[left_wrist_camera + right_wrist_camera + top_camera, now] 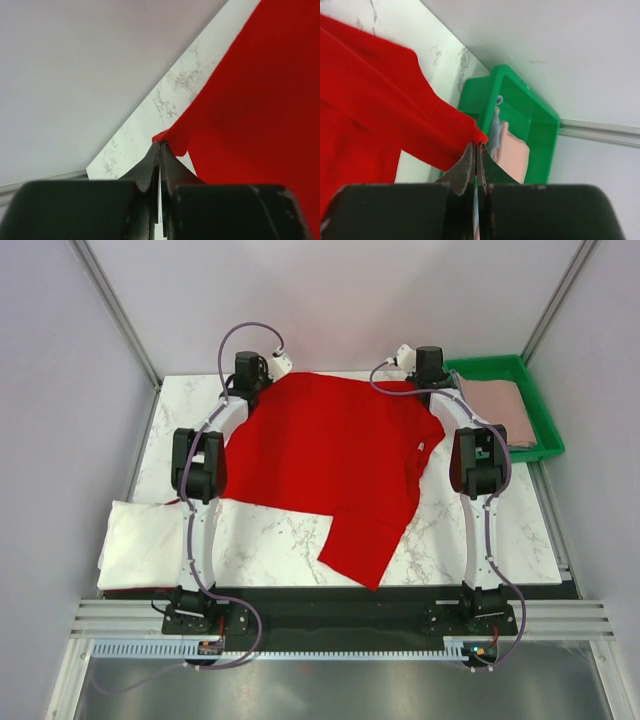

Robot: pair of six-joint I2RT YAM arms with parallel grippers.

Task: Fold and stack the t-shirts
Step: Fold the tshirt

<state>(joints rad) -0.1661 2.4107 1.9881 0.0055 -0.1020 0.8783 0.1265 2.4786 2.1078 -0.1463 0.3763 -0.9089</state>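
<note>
With left gripper [160,146] and right gripper [476,146] clamped on the red t-shirt [330,455] beside the green tray [492,361], we are seemingly starting its fold.

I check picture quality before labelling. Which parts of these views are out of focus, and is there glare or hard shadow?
Top view: sharp, even light, no glare, soft shadows only; the red shirt looks flat. Left wrist view: the left gripper is blurred, near the lens. Right wrist view: the right gripper is blurred too; the tray is slightly soft.
</note>
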